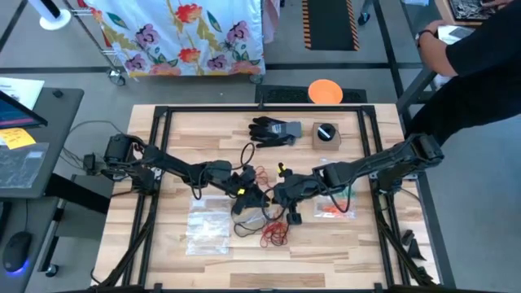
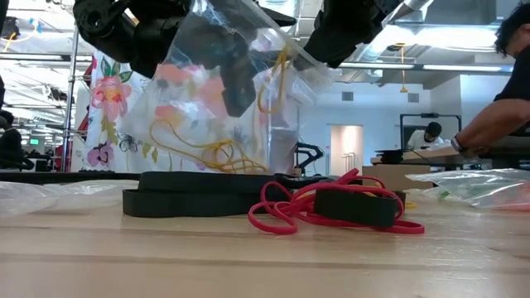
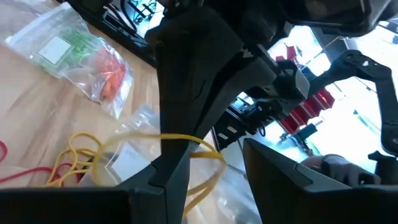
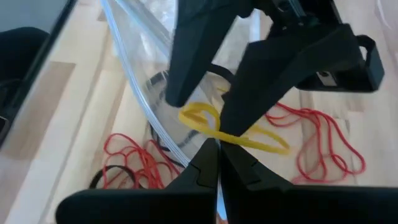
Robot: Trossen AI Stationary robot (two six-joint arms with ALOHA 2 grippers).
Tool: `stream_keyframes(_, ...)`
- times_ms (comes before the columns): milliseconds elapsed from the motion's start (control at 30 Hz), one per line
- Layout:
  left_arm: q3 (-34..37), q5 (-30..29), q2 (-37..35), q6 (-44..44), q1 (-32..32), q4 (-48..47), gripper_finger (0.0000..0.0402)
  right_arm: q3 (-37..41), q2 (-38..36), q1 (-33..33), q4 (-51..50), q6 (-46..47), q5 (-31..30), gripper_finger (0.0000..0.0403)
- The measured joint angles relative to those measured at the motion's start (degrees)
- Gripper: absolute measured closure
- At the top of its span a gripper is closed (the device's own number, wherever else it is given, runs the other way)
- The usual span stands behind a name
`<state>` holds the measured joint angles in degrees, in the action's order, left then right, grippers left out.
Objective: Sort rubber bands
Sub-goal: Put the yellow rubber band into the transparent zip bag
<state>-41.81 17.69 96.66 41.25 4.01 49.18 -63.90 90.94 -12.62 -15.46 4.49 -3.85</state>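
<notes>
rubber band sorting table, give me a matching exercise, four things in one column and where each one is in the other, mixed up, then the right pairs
Things:
1. yellow rubber band
2. red rubber bands
3. black glove
4. bag with orange bands

Places:
A. lying loose on the wood in front of the lifted bag
B. on the table below the right arm
C. at the mouth of the clear bag held up between the two grippers
D. at the far side of the table, beside a small box

Pairs: 1-C, 2-A, 3-D, 4-B
</notes>
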Motion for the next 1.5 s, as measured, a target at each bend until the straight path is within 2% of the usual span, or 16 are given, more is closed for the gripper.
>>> stream_keyframes(200, -3.6, -0.3, 0.0, -0.5, 0.0, -5.9, 0.0256, 0.0, 0.0, 0.0, -1.2, 0.1, -0.5, 0.0397)
stream_keyframes(333, -6.3, -0.8, 0.0, -2.4, 0.0, -11.7, 0.0274, 0.1, 0.0, -0.2, -1.6, 0.2, -0.7, 0.0397)
stream_keyframes(433, -7.1, -1.2, 0.0, -3.1, 0.2, -14.0, 0.0305, 0.1, 0.0, -0.2, -2.2, 0.5, -0.8, 0.0397)
stream_keyframes(600, -7.2, -1.5, 0.0, -3.7, 0.3, -15.0, 0.0381, 0.1, 0.0, -0.1, -2.8, 1.5, -1.6, 0.0397)
stream_keyframes(667, -7.2, -1.9, 0.0, -3.7, 0.3, -15.0, 0.0395, 0.1, 0.0, -0.1, -2.8, 1.5, -1.7, 0.0397)
stream_keyframes(900, -7.2, -0.7, 0.0, -4.1, 0.6, -15.2, 0.04, 0.0, 0.0, -0.1, -2.8, 1.5, -1.7, 0.0397)
stream_keyframes(1000, -7.2, -0.1, 0.0, -4.2, 1.3, -15.2, 0.0401, 0.0, 0.0, 0.2, -2.9, 1.9, -3.6, 0.0397)
stream_keyframes(1200, -7.1, 0.1, -0.7, -4.2, 1.6, -15.0, 0.0401, 0.0, 0.0, 1.3, -5.1, 5.8, -4.2, 0.0397)
stream_keyframes(1500, -7.1, -0.4, -5.9, -8.1, 1.4, -19.5, 0.0401, 0.0, 0.0, 1.6, -10.7, 14.8, 0.8, 0.0397)
